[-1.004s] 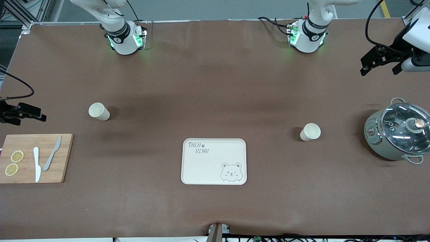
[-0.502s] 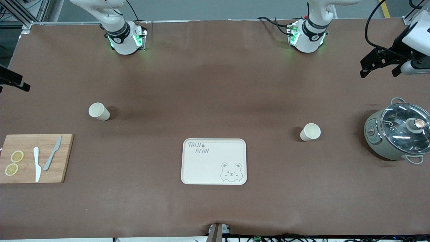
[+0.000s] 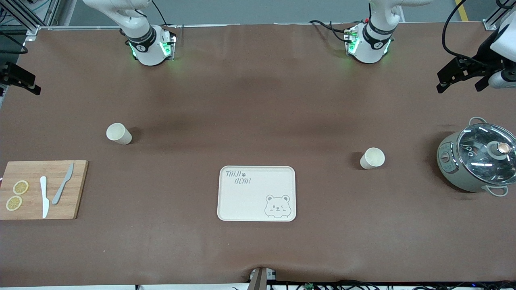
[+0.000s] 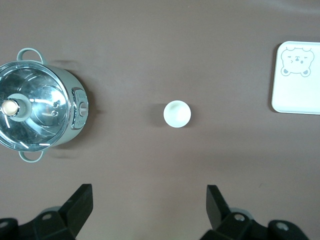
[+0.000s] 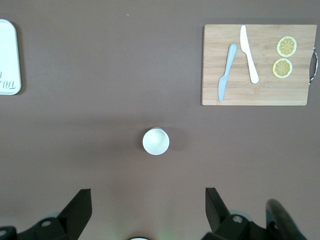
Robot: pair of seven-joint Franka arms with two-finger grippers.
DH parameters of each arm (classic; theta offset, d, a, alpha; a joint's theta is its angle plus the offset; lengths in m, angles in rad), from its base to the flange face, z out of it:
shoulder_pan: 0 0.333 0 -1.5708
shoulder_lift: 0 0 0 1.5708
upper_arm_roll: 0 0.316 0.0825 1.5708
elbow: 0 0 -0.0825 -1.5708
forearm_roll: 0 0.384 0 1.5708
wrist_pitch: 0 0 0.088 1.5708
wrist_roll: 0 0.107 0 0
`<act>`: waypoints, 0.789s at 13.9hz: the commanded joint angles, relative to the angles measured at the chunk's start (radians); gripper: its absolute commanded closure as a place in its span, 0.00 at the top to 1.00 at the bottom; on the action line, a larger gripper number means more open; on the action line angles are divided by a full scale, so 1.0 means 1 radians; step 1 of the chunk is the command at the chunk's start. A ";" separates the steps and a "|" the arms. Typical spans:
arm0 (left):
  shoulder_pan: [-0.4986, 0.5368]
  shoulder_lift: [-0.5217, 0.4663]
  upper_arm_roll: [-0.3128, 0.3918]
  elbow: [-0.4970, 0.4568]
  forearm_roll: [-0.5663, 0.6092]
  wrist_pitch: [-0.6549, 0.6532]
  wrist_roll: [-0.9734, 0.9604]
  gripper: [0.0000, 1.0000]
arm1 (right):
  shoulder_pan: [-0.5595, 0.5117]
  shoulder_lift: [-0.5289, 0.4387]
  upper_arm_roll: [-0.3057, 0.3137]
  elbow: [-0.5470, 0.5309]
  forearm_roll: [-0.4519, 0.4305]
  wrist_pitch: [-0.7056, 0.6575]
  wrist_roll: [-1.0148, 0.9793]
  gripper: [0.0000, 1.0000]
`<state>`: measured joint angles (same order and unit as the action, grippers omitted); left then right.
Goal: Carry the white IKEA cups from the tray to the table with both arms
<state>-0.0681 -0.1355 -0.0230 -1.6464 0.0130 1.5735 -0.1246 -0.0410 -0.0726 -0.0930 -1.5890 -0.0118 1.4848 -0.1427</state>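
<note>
A: Front view? Two small cream-white tapered cups: one cup [image 3: 119,133] near the bamboo cutting board [image 3: 76,189], the other cup [image 3: 372,158] between the matte bear tray [image 3: 225,201] and the glass-lidded grey-green pot [image 3: 451,161].

B: Wrist views: left gripper [image 4: 150,212] and right gripper [image 5: 149,212] wide open, holding nothing, each over bare brown table

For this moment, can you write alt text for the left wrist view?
Looking straight down, the left tool hangs open over bare brown table, with a white cup standing upright on the table. A lidded grey-green pot sits to one side of the cup and a corner of the bear tray to the other.
</note>
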 commanded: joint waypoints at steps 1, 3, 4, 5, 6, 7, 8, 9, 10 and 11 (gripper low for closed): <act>-0.001 0.023 0.000 0.036 0.024 -0.006 -0.003 1.00 | -0.022 -0.024 0.002 -0.039 -0.008 0.028 0.006 1.00; 0.001 0.027 0.002 0.048 0.025 -0.007 -0.004 1.00 | -0.013 -0.024 0.007 -0.042 -0.008 0.023 0.006 1.00; 0.014 0.024 0.002 0.048 0.024 -0.009 -0.004 1.00 | 0.001 -0.026 0.007 -0.042 -0.008 0.020 0.008 1.00; 0.023 0.020 0.000 0.048 0.024 -0.013 -0.004 1.00 | 0.007 -0.026 0.007 -0.040 -0.008 0.017 0.008 1.00; 0.024 0.019 0.000 0.049 0.025 -0.013 -0.004 1.00 | 0.007 -0.026 0.007 -0.040 -0.008 0.015 0.008 1.00; 0.024 0.017 -0.001 0.049 0.024 -0.013 -0.004 1.00 | 0.009 -0.026 0.007 -0.034 -0.010 0.014 0.009 1.00; 0.024 0.019 -0.003 0.051 0.024 -0.013 -0.003 1.00 | 0.009 -0.024 0.009 -0.025 -0.010 0.012 0.012 1.00; 0.024 0.019 -0.005 0.054 0.024 -0.013 0.008 1.00 | 0.004 -0.022 0.007 -0.016 -0.010 0.012 0.017 1.00; 0.024 0.020 -0.005 0.056 0.024 -0.013 0.010 1.00 | 0.003 -0.022 0.007 -0.015 -0.010 0.011 0.014 1.00; 0.024 0.020 -0.005 0.056 0.022 -0.013 0.010 1.00 | 0.003 -0.022 0.007 -0.015 -0.010 0.009 0.015 1.00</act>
<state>-0.0447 -0.1222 -0.0230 -1.6144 0.0145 1.5731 -0.1241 -0.0363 -0.0770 -0.0878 -1.6029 -0.0117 1.4987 -0.1425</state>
